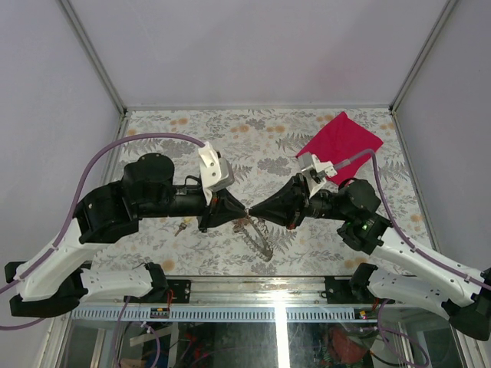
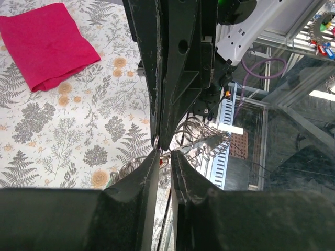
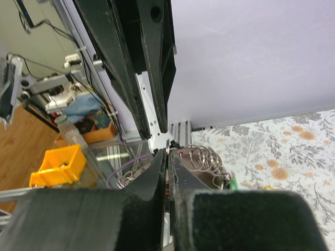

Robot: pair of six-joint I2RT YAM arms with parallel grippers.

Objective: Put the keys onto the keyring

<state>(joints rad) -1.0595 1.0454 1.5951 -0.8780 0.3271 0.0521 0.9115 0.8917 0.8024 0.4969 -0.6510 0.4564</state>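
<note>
Top view, near to far.

- **Keyring [image 1: 259, 234]:** a tangle of wire rings trailing toward 5 o'clock from the spot where the two claws meet. Its low end is close to the front edge of the table [image 1: 153, 130]; whether it touches, cannot tell.
- **Brass key [image 1: 182, 227]:** lies flat on the table at 9 o'clock from the meeting spot, well apart from the rings and just beside the left forearm. Its long axis seems to run 1 to 7 o'clock, but it is too small to be sure.
- **Red key:** not made out.
- **Left gripper [image 1: 242, 208] and right gripper [image 1: 256, 209]:** tip to tip on the 9–3 line.
  - Left wrist view: jaws nearly together, a thin slit with ring wire in it.
  - Right wrist view: jaws pressed tight, a glint of wire at the tip.
  - Judgement: both pinch the keyring, and neither holds a key.
- **Next move:** the left arm is nearer the key, but its own forearm crowds it.
- **Room:** open floral table toward 12. The red cloth [image 1: 340, 139] at 2 o'clock is well clear. The tight side is 6 o'clock, at the front edge.
</note>
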